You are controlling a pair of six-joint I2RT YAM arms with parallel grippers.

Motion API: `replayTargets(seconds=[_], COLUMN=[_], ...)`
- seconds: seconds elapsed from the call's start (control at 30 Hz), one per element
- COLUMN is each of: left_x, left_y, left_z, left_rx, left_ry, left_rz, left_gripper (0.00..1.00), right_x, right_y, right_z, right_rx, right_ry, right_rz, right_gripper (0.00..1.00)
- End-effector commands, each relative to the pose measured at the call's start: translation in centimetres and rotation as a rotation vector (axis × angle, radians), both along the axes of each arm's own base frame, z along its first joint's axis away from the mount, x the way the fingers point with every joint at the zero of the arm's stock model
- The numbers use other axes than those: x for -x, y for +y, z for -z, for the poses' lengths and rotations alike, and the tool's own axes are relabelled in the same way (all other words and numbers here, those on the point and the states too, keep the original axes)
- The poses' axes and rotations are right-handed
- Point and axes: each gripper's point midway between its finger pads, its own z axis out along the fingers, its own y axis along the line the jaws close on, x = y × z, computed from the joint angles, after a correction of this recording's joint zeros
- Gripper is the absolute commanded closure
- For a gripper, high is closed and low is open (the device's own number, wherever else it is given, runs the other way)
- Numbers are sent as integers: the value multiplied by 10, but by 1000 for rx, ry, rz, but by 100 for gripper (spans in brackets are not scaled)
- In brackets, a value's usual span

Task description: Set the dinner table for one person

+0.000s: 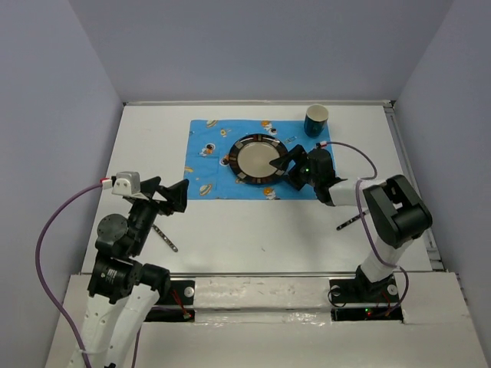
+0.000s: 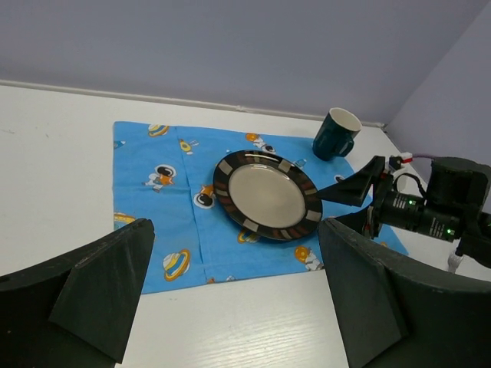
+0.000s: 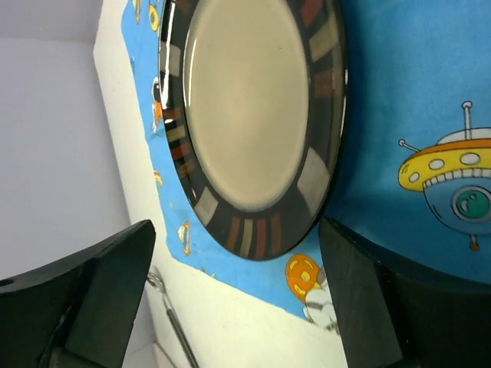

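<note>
Fingers point(image 3: 100, 291) of my right gripper point(image 3: 234, 230) stand apart, the rim of the striped plate point(image 3: 245, 115) between them; it lies flat on the blue mat point(image 3: 406, 92) on the dinner table point(image 3: 245, 345). Withdrawing low, I could snag that rim and drag plate and mat askew.

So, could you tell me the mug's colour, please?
The mug is dark teal, white inside; left wrist view.

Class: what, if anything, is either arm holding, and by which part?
Nothing is held. The left gripper and right gripper both show open jaws; the round dark-rimmed ceramic plate lies flat on the blue cartoon-printed cloth mat.
</note>
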Motion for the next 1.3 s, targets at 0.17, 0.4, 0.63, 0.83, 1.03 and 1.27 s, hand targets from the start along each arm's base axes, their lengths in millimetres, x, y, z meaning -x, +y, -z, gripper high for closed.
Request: replayTargets(seconds=[0.17,0.4,0.63,0.83,1.03,1.27], left_x=[29,57,71,74,77,78], left_y=[-14,-17,-5,1,0,-4], left_z=[-37,-52,-61,-59,-59,-59], left_rx=[44,74,127,150,162,155], left_ry=[-144,-229,-263,-248,-245,-243], left_rz=[102,178,161,147,168,187], left_gripper=[1,1,1,1,1,1], right_x=[56,130,180,199,179,164], right_y=[-67,-157,-213,-246,-247,-251], right_z=[-6,-13,-20,-8,-3,15], right_rx=[351,623,731,786,830,824], right_ry=[9,245,447,555,574,600], right_rz=[21,190,381,472,437,436], right_gripper=[7,26,46,48,40,43])
